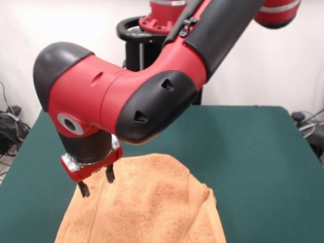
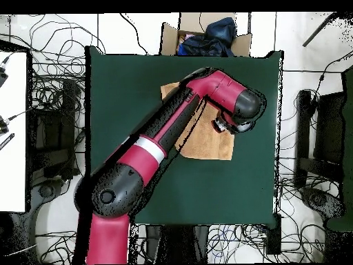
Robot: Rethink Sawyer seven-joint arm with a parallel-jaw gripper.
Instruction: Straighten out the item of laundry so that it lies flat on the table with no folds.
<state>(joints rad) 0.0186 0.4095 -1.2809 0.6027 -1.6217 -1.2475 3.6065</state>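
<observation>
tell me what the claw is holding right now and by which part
Nothing is held. The claw hangs open just over the towel, near its left edge on the table, its two tips apart with no cloth pinched between them.

Towel (image 1: 152, 207) on green table (image 1: 253, 162)

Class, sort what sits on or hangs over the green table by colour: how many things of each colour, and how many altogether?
Peach-orange: 1, the towel, rumpled with a fold along its right side.
Red and black: 1, the robot arm with its gripper, fingers apart just above the towel.
Total: 2.
</observation>
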